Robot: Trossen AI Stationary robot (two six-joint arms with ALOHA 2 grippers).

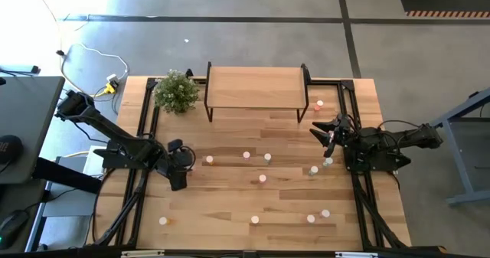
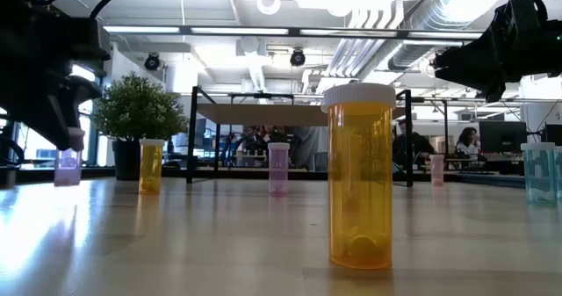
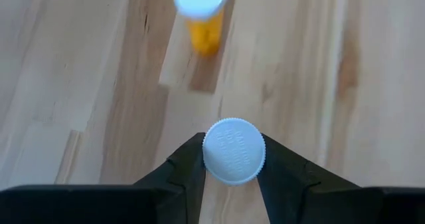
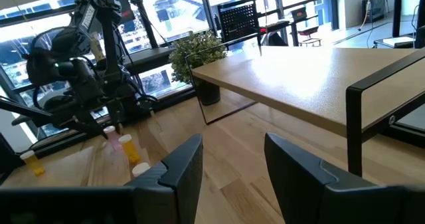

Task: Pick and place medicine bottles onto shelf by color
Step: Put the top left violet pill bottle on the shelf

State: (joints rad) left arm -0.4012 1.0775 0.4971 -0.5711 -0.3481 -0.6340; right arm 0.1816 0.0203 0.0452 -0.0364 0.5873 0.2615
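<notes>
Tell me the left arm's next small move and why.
Probably lift straight up. The left pincer has its fingers pressed on both sides of a white-capped bottle, which the low view shows as pink and just off the table. The shelf is bare, so raising comes before carrying.

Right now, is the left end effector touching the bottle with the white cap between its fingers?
Touching. The left wrist view shows both dark fingers of the left end effector pressed against the white-capped bottle, no gap on either side.

teal bottle (image 2: 542, 171) cut off, orange bottle (image 3: 202, 14) blurred
</notes>
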